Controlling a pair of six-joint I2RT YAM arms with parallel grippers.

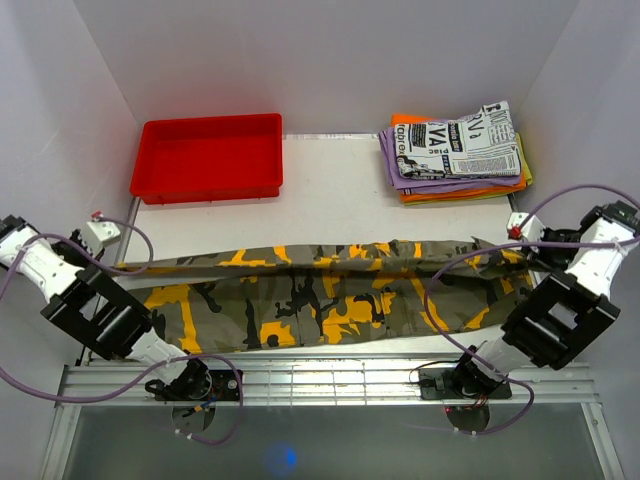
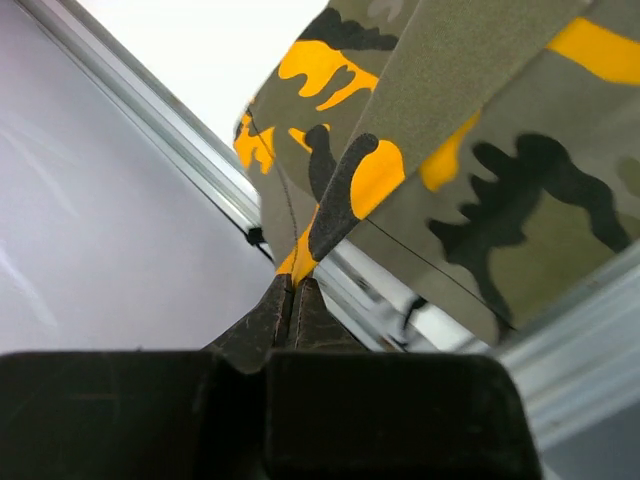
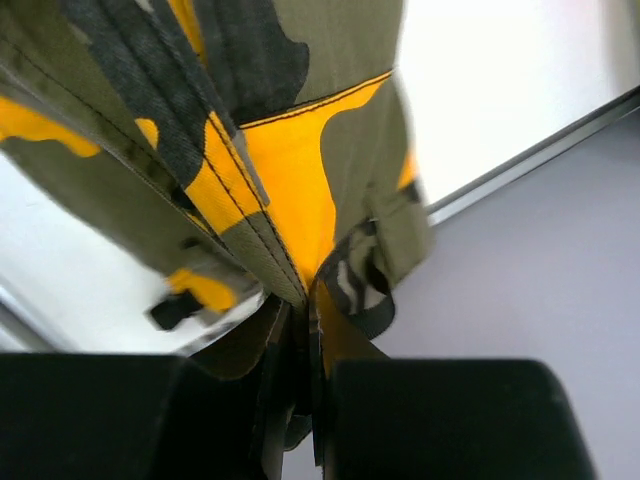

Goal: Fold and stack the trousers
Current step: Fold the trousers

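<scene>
Now the trousers [image 1: 330,295] lie stretched in a long band across the near part of the bench [image 1: 330,195], reaching from the left claw [image 1: 103,236] to the right claw [image 1: 521,229]; their near long edge runs close to the near edge of the bench. Each claw sits at one end of the cloth, just beside a side edge of the bench and near the white wall; outward of either claw little room is left, while beyond the two claws the bench is wide and largely bare. Far beyond the left claw stands a red tray [image 1: 210,158]; far beyond the right claw lies a stack of folded garments [image 1: 458,152], well apart from the trousers.

The left claw is fully closed; its fingertips [image 2: 268,312] pinch a yellow-orange corner of the trousers, next to the metal rail [image 2: 190,150] at the bench edge. The right claw is also closed, gripping a stitched edge of the trousers; the cloth spreads away from it.
</scene>
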